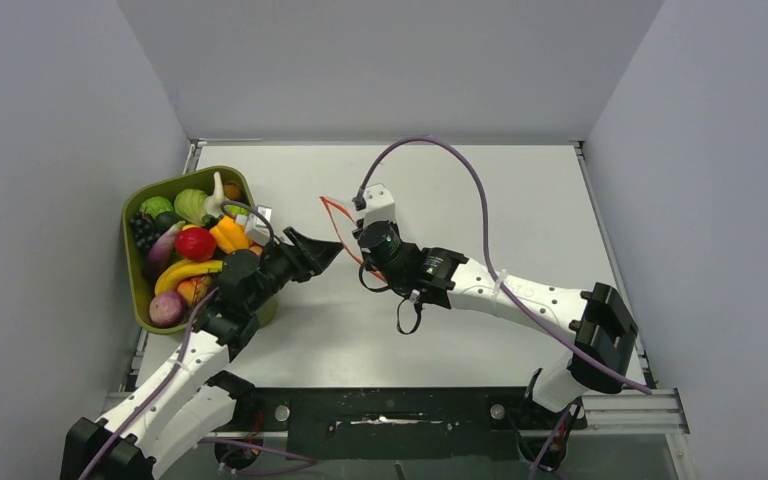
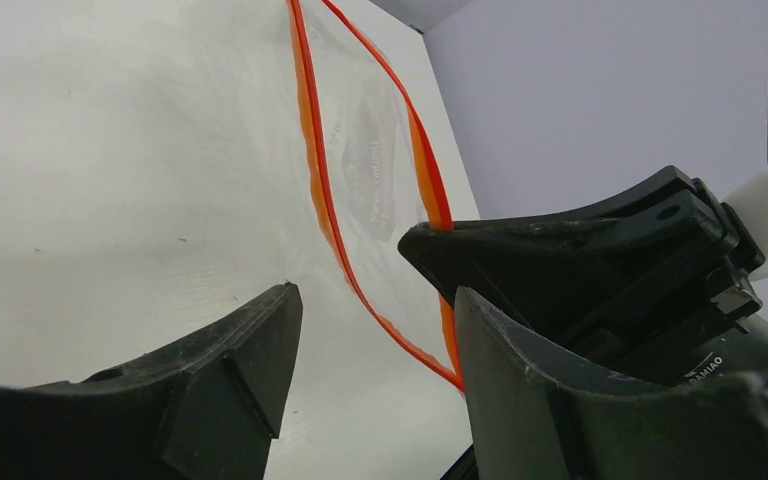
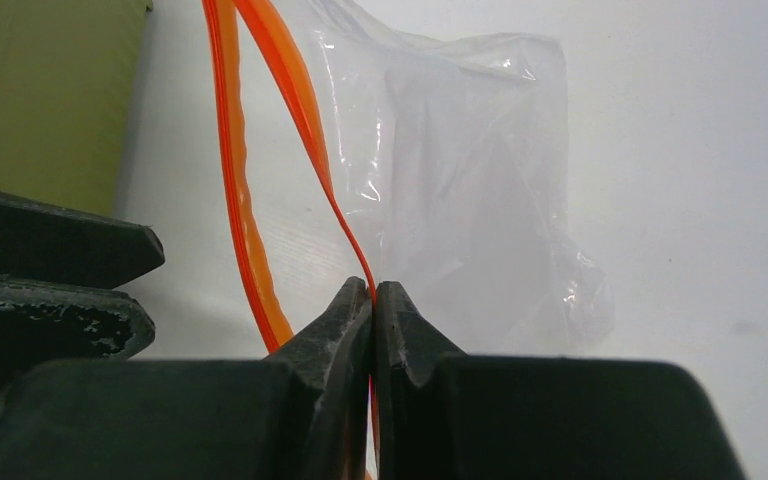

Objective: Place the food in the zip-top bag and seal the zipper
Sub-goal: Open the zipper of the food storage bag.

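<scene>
olive-green tray (image 1: pixel 138 290), one, at far left holds roughly a dozen food pieces (image 1: pixel 195 243). beside it the left end effector (image 1: pixel 322 255) points right, jaws apart, gripping nothing. mid-worktop (image 1: pixel 480 190) lies one clear zip-top bag (image 3: pixel 460 160), its red zipper (image 3: pixel 300 110) gaping. the right arm stretches left with the right end effector (image 3: pixel 373 290) pinched shut on one zipper lip.

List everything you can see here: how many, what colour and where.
bag: one, clear, mid-table, mouth open
zipper: one, red-orange, along the bag's mouth
tray: one, olive green, table's left side
toy food: many pieces, mixed colours, piled in tray
table: one, white, under everything
cables: two, purple, along the arms
left gripper: one, black, open beside the zipper
right gripper: one, black, shut on one zipper strip
</scene>
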Available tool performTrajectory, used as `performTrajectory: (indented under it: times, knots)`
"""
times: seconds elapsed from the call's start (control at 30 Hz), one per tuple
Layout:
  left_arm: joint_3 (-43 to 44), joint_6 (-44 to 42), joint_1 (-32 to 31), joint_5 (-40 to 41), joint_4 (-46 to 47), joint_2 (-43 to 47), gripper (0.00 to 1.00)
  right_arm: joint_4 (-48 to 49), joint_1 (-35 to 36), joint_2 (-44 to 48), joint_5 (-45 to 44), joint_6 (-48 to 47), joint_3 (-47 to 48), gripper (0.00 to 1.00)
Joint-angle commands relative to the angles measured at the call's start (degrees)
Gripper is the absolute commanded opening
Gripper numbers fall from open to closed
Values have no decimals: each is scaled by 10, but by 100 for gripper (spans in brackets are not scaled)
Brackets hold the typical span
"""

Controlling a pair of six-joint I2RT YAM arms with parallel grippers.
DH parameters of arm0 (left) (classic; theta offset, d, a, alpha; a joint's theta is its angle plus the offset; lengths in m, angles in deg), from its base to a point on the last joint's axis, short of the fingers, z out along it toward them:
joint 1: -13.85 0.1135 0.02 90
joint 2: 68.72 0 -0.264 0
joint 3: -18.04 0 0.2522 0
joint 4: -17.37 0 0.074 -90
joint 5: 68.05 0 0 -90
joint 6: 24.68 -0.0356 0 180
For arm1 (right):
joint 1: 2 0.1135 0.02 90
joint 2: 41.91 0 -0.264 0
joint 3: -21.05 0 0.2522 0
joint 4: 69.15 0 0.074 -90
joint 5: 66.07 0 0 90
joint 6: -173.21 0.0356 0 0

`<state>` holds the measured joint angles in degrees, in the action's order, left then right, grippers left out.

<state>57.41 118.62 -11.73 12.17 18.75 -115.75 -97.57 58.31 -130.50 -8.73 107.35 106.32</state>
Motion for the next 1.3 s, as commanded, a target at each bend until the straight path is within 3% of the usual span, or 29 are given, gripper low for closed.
performTrajectory:
  times: [0.0,0.27,0.4,0.63,0.8,1.1,1.27]
  knots:
    - [50,-36,-1,-19,-13,-9,57,22,0,32,-17,25,23,0]
    - [36,-8,-1,-61,97,-59,60,69,4,54,-11,34,-9,0]
    - [48,-28,0,-29,55,-76,60,80,7,69,-25,35,-22,0]
    - [55,-50,1,-30,66,-105,56,71,7,72,-18,36,-27,0]
    - [52,-78,0,-30,57,-114,44,65,8,67,-19,28,-29,0]
    - [55,-115,0,-6,13,-96,3,13,-24,95,-64,36,-33,0]
    - [53,-116,0,-6,8,-91,0,-3,-59,127,-72,52,-51,0]
